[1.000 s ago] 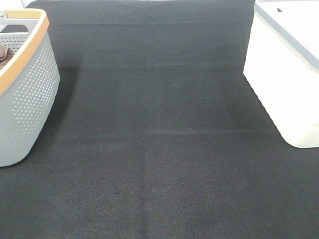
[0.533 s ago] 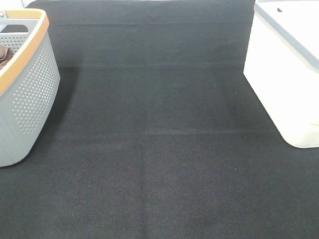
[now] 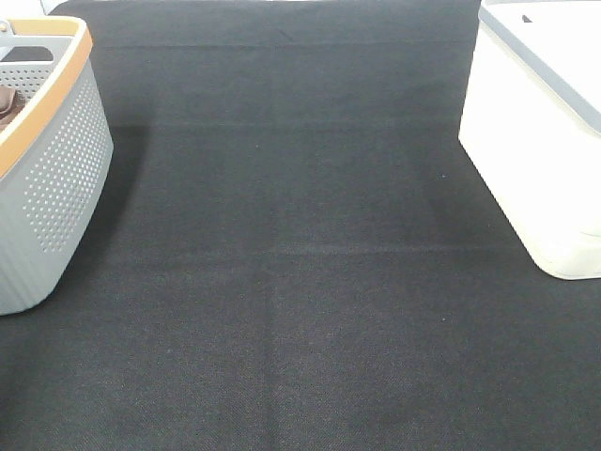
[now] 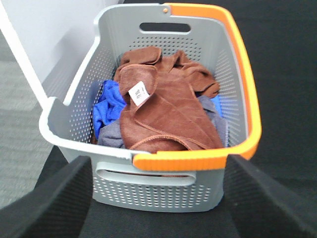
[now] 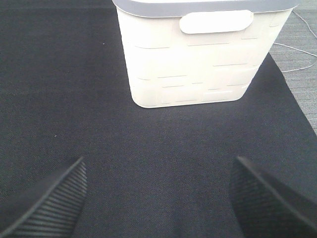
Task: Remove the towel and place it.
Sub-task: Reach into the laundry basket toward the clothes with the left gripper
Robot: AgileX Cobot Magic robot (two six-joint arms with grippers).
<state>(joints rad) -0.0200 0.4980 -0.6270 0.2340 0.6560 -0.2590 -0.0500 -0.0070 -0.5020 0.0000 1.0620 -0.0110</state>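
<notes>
The reddish-brown towel point(image 4: 166, 106) with a small white tag point(image 4: 139, 93) lies crumpled on top of blue cloths inside the grey perforated basket point(image 4: 158, 191) with an orange rim. In the exterior high view only a sliver of the towel point(image 3: 7, 103) shows in the basket point(image 3: 52, 178) at the far left. My left gripper point(image 4: 158, 203) is open and empty, short of the basket's near wall. My right gripper point(image 5: 158, 203) is open and empty over the black mat, facing a white bin point(image 5: 198, 59). Neither gripper shows in the exterior high view.
A white bin point(image 3: 535, 141) with a grey rim stands at the right of the black mat point(image 3: 291, 263). Blue cloths point(image 4: 106, 104) lie under the towel in the basket. Beyond the mat's edge are grey floor and a cable point(image 5: 297, 49).
</notes>
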